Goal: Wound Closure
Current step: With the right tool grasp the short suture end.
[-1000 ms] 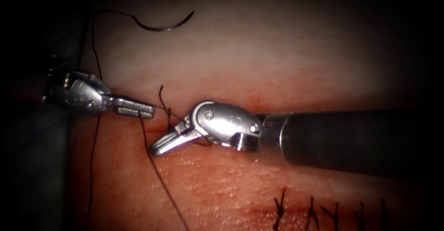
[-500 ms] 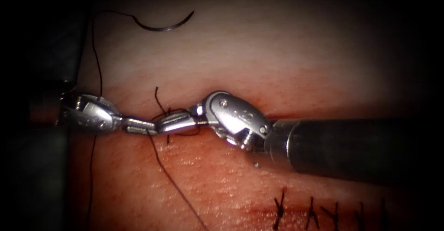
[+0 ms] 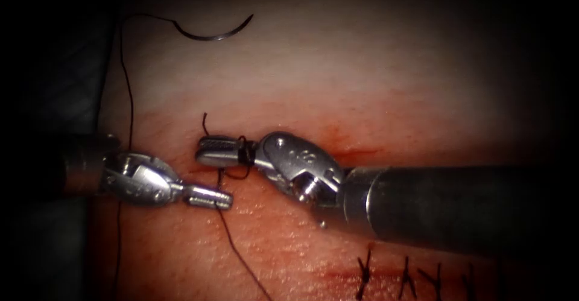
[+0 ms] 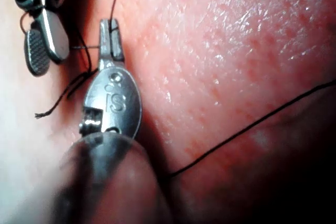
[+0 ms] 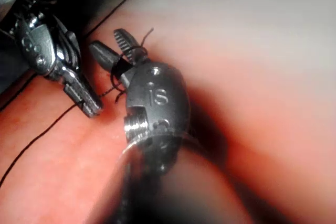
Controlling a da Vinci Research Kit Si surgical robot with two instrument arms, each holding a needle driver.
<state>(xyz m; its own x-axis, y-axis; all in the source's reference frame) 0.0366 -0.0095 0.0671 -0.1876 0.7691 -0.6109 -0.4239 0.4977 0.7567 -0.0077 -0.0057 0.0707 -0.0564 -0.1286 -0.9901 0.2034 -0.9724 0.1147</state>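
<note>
The curved needle [image 3: 211, 34] lies free on the pale tissue [image 3: 338, 78] far above both tools, not in the tissue. Its thread [image 3: 129, 96] runs down the left side. The left tool [image 3: 224, 199] [image 4: 109, 24] [image 5: 94, 109] is shut on the thread [image 3: 238, 256], just below the right tool. The right tool [image 3: 205, 151] [image 5: 106, 39] [image 4: 47, 59] stands open and holds nothing; a loop of thread [image 3: 244, 150] is wound round its jaws. A short thread tail [image 3: 205, 121] sticks up at the left end of the cut [image 3: 356, 154].
Several finished dark stitches [image 3: 365, 272] stand in a row at the lower right. Red fluid [image 3: 289, 240] wets the tissue below the cut. The right tool's thick shaft [image 3: 458, 207] crosses the right half of the endoscope view.
The right tool's jaws swung up and leftward and have opened, with thread now wound round them. The left tool moved down and right, keeping its thread. The needle has not moved.
</note>
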